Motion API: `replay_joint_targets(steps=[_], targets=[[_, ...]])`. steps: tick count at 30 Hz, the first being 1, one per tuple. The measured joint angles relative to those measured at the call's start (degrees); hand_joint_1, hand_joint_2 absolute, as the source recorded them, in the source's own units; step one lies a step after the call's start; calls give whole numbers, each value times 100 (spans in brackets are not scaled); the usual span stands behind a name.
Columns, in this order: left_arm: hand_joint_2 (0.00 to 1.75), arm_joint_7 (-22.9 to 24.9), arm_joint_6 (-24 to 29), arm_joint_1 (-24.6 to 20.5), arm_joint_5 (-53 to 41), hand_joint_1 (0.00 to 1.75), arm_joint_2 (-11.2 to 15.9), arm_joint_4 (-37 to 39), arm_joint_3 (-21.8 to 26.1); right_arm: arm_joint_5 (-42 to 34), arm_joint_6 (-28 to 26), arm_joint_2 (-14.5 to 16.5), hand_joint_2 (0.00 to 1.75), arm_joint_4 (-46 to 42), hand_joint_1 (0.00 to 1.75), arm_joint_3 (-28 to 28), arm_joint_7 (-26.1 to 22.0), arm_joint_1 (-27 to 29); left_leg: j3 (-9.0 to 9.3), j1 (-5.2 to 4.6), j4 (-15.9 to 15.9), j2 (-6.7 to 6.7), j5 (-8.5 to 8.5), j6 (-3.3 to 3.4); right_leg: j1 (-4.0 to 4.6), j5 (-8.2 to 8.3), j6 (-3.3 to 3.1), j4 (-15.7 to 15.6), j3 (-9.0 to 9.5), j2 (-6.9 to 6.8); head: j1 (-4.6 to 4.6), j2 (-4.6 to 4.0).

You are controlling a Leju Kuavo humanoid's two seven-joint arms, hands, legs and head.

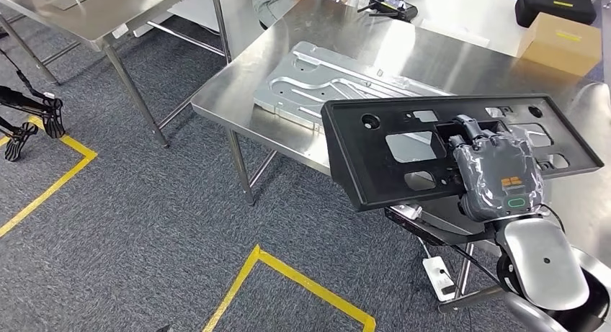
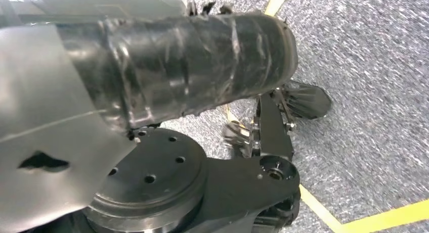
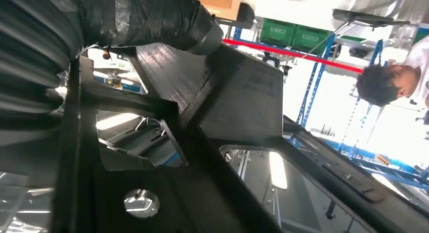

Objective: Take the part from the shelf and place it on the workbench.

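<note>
One black part [image 1: 375, 155], a flat panel with cut-outs, sits right of centre frame, tilted, above the steel counter [image 1: 238, 94] edge. Right hand [image 1: 497, 170] grips it through a cut-out. Silver stamped plate [image 1: 317, 83] lies on counter behind. Left hand's state: empty; cannot tell whether open.

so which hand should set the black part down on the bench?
Right. The right hand already grips the black part, held over the workbench. The left hand hangs by the floor.
</note>
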Motion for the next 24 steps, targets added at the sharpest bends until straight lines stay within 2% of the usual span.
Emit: replay_joint_targets(steps=[1, 2, 4, 5, 6, 7, 9, 11, 12, 13, 14, 15, 16, 17, 19, 20, 21, 23, 24], targets=[[0, 0, 0, 2, 1, 0, 1, 0, -4, -6, 1, 14, 175, 20, 175, 1, 0, 2, 96, -7, 0, 2, -72, 2, 7, 4, -13, -137, -59, -3, 1, 0], [0, 0, 0, 4, 2, 0, 1, 0, -9, -13, 1, 28, 175, 39, 175, 1, 0, 0, 197, -17, -2, 9, -146, 0, 23, 178, -47, -403, -59, -23, 2, 0], [0, 0, -2, 9, 2, 0, -14, 1, -14, -27, 2, 56, 175, 74, 175, 3, 0, -11, 366, -41, -3, 25, -294, -19, 90, 859, -171, -1028, -6, -133, -1, 0], [0, 0, -2, 8, 2, 0, -22, 1, -16, -37, 1, 69, 175, 92, 175, 7, -1, -23, 433, -54, -3, 41, -365, -44, 124, 1132, -222, -1228, 37, -179, -1, 0], [0, 0, -3, 9, 2, 0, -29, 1, -17, -45, 1, 84, 175, 111, 175, 11, -1, -39, 498, -66, 15, 56, -413, -73, 144, 1295, -257, -1331, 73, -199, 2, 0], [0, 0, -3, 5, 2, 0, -32, 1, -19, -49, -1, 99, 175, 128, 175, 14, -2, -63, 552, -77, 52, 72, -425, -110, 146, 1297, -268, -1347, 121, -174, 2, 0], [0, 0, -3, -13, 2, 0, -26, 1, -19, -53, -2, 128, 175, 151, 175, 15, -3, -107, 475, -73, 300, 93, -351, -185, 105, 1304, -301, -1406, 256, -103, 8, 1], [0, 0, -4, -40, 2, 0, -22, 1, -19, -54, -2, 163, 175, 169, 175, 17, -5, -139, 129, -57, 851, 72, -330, -244, 72, 1259, -356, -1456, 377, -44, -7, 1], [0, 1, -4, -45, 2, 0, -22, 1, -20, -55, -2, 185, 175, 180, 175, 22, -5, -147, -85, -43, 1162, 56, -420, -268, 69, 1219, -375, -1467, 421, -16, -12, 0], [0, 1, -6, -43, 2, 0, -23, 0, -20, -55, -2, 209, 175, 193, 175, 33, -6, -150, -305, -27, 1421, 51, -588, -290, 62, 1175, -387, -1469, 462, 17, -18, 0], [0, 2, -7, -40, 2, 0, -23, 0, -21, -55, -2, 231, 175, 207, 175, 47, -6, -150, -489, -7, 1578, 51, -773, -315, 55, 1126, -383, -1468, 509, 58, -17, 0], [0, 4, -7, -28, 1, 0, -23, 1, -21, -56, -2, 252, 175, 222, 175, 66, -6, -150, -607, 13, 1599, 51, -896, -335, 45, 1073, -372, -1466, 566, 104, -17, 0], [0, 7, -7, -16, -2, 0, -21, 1, -21, -59, -2, 273, 175, 238, 175, 84, -7, -150, -652, 30, 1470, 50, -901, -352, 32, 1014, -353, -1462, 635, 149, -17, 0], [0, 9, -5, -6, -6, 0, -18, 1, -21, -62, -3, 296, 175, 257, 175, 99, -8, -152, -627, 45, 1197, 43, -758, -364, 15, 948, -327, -1455, 714, 193, -17, 0], [0, 11, -3, 17, -20, 0, -11, 2, -24, -75, -13, 347, 175, 317, 175, 131, -14, -171, -497, 68, 509, -34, -187, -389, -10, 810, -258, -1430, 844, 267, -25, 0], [0, 11, -4, 21, -32, 0, -8, 2, -27, -84, -21, 378, 175, 361, 175, 150, -17, -190, -438, 66, 281, -73, 17, -380, -12, 746, -214, -1417, 889, 304, -28, 0], [0, 11, -6, 15, -43, 0, -7, 3, -33, -94, -28, 409, 175, 404, 175, 169, -19, -207, -400, 63, 161, -105, 144, -352, -5, 698, -167, -1404, 928, 333, -31, 0], [0, 13, -9, -8, -59, 0, -7, 3, -46, -105, -39, 456, 175, 470, 175, 193, -22, -239, -322, 49, 131, -87, 146, -248, -1, 674, -91, -1358, 971, 368, -33, 0], [0, 14, -10, -17, -61, 0, -9, 3, -51, -108, -42, 467, 175, 490, 175, 198, -22, -248, -275, 51, 111, -70, 158, -196, -6, 688, -67, -1282, 953, 335, -34, 0]])
